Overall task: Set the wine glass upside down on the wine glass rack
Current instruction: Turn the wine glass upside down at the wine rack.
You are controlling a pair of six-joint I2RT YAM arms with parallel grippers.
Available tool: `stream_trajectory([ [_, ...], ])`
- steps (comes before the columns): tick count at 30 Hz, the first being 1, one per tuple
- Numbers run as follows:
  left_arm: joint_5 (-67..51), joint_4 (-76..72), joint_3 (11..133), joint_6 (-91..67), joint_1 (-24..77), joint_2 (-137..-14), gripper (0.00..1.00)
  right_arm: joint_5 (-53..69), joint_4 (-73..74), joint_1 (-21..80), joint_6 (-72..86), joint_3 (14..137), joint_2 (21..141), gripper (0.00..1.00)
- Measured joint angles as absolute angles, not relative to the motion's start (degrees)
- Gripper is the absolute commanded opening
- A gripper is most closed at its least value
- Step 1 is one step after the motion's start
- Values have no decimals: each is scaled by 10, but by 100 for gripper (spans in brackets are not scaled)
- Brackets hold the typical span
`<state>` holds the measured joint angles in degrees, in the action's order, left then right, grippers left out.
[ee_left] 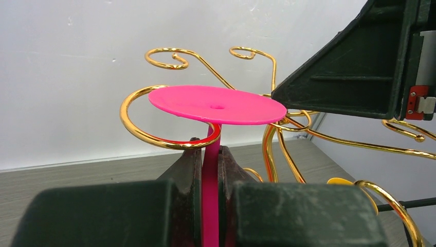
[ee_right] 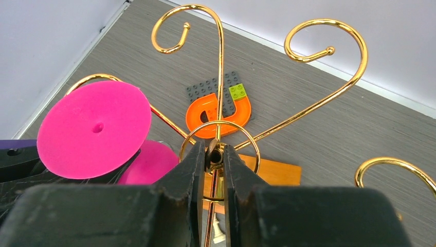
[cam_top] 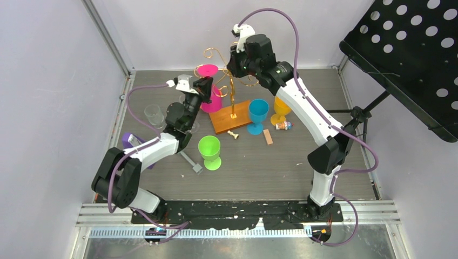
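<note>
Left fingers [ee_left: 194,167] were closed on the pink stem of the glass [ee_left: 218,105]. It stood inverted, its round foot uppermost and level, just over one gold curl of the rack [ee_left: 139,123]. The stem rose beside the front of that curl, at or inside its mouth. Whether the foot already bore on the wire could not be told. Right fingers [ee_right: 198,167] were clamped on the top of the rack's central post, and its wooden base sat flat on the counter [cam_top: 259,172].

The step in hand looked to be the seating of the foot on the curl. Doing it well would have meant holding the stem plumb and sliding it fully into the curl, so that wire ran under the foot on both sides. The glass should then have been lowered gently until the curl took its weight. The grip on the post mattered, since a sideways push from the stem could tip so tall a stand. The left fingers should have opened only once the foot sat even, and then drawn back along the line of the stem's entry. That way they would clear the hanging bowl and the neighbouring arms.
</note>
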<state>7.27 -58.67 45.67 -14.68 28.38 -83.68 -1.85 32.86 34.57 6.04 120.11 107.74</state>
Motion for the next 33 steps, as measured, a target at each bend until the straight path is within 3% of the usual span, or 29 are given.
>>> stream_trajectory([
  [23, 88, -643, 442, -146, 268, -846, 0, 13, 279, 317, 78, 1115, 1026, 5],
  [33, 12, -684, 403, -148, 261, -836, 0, 14, 283, 316, 79, 1115, 1025, 5],
])
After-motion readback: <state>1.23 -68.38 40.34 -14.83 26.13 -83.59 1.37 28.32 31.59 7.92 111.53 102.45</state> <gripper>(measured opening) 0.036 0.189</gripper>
